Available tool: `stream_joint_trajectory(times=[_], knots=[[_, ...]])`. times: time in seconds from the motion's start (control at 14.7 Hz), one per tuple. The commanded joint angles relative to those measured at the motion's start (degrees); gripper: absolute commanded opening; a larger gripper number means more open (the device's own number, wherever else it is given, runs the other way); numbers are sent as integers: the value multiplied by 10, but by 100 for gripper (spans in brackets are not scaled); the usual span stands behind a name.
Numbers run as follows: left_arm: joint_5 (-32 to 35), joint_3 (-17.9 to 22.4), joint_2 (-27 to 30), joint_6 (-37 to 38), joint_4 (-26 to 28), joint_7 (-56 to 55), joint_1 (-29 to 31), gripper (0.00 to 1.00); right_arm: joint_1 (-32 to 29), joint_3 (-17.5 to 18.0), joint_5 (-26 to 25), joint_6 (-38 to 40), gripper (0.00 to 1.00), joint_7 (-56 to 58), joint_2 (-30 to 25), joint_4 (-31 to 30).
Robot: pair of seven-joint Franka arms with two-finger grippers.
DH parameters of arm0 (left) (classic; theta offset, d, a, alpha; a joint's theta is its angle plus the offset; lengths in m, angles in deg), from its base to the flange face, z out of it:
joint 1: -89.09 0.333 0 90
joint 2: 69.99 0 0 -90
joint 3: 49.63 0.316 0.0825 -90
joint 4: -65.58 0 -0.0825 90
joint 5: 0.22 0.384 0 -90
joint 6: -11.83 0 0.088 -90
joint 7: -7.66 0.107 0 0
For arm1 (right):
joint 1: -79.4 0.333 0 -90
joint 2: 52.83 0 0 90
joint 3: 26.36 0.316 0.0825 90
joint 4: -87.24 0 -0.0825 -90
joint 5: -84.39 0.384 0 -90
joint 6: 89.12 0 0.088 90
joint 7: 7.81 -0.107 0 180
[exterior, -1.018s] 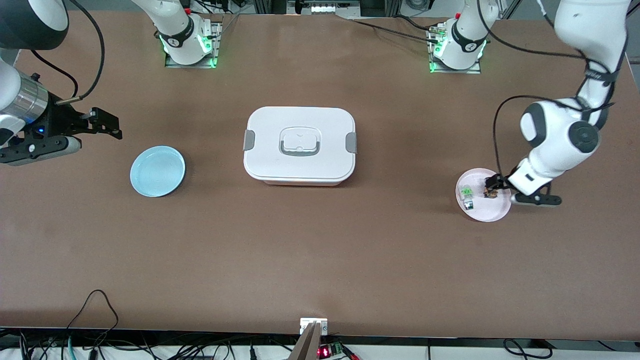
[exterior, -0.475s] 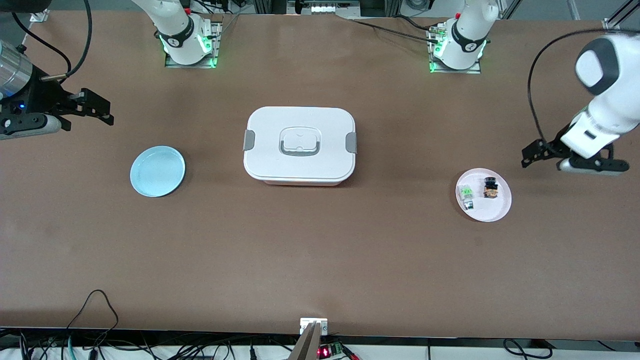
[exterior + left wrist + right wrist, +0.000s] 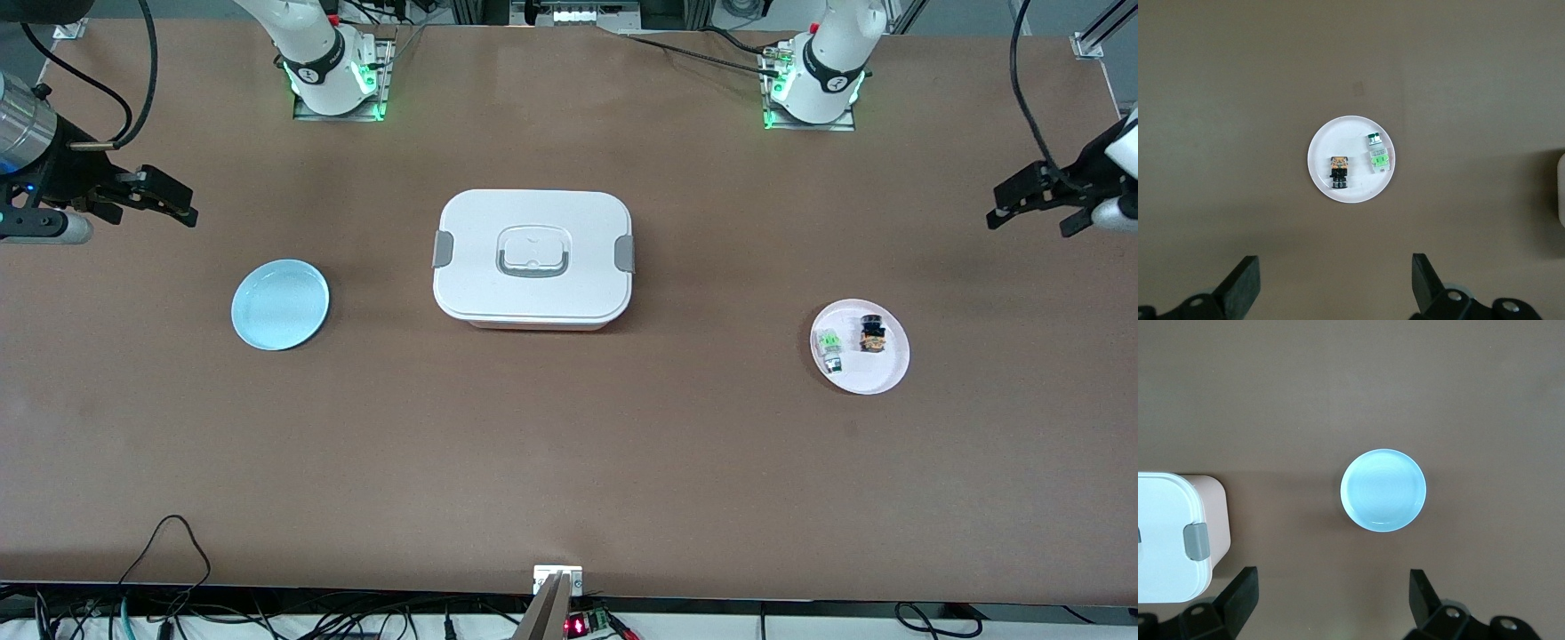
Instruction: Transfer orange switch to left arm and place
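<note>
Your left pincer (image 3: 1036, 204) hangs wide, empty; orange switch (image 3: 873, 336) on plate (image 3: 876, 378) nearby. Right pincer (image 3: 151, 197) wide, empty.

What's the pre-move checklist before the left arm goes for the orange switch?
1. Orange switch on the pink plate, unobstructed: ok.
2. Green and white switch beside it, apart: ok.
3. Left gripper open, empty, over bare table at its end: ok.
4. Right gripper open, empty, waiting at its end: ok.
5. Box lidded, mid-table between both plates: ok.
6. Blue plate empty: ok.
</note>
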Motion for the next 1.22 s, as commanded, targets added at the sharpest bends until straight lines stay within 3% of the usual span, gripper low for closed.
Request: stream_joint_trajectory(times=[0.0, 0.61, 1.15], knots=[[16, -6, 12, 24, -15, -5, -6, 100, -7, 6, -11, 9, 100, -4, -7, -3], [27, -17, -1, 48, -40, 1, -8, 100, -5, 11, -7, 11, 100, -7, -8, 23], [59, -19, -6, 48, -54, -1, -39, 100, -7, 9, -7, 11, 100, -3, -12, 10]])
